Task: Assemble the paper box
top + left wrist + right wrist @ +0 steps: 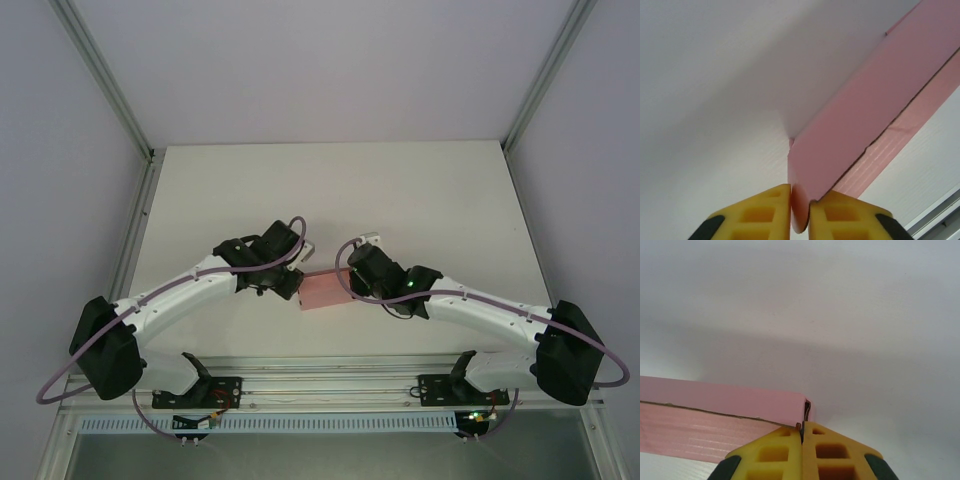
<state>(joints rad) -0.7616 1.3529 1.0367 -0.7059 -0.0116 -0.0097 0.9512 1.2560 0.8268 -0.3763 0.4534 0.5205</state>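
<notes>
The pink paper box is held up above the white table between the two arms, near the front edge. My left gripper meets its left end and is closing on a rounded flap at the corner of the paper box, between the yellow fingers. My right gripper meets the right end and is shut on the edge of the end wall of the paper box, where the folded card layers show between the yellow fingertips.
A white table stretches away behind the box, with grey walls and aluminium frame posts on both sides. The arm bases and a metal rail run along the near edge.
</notes>
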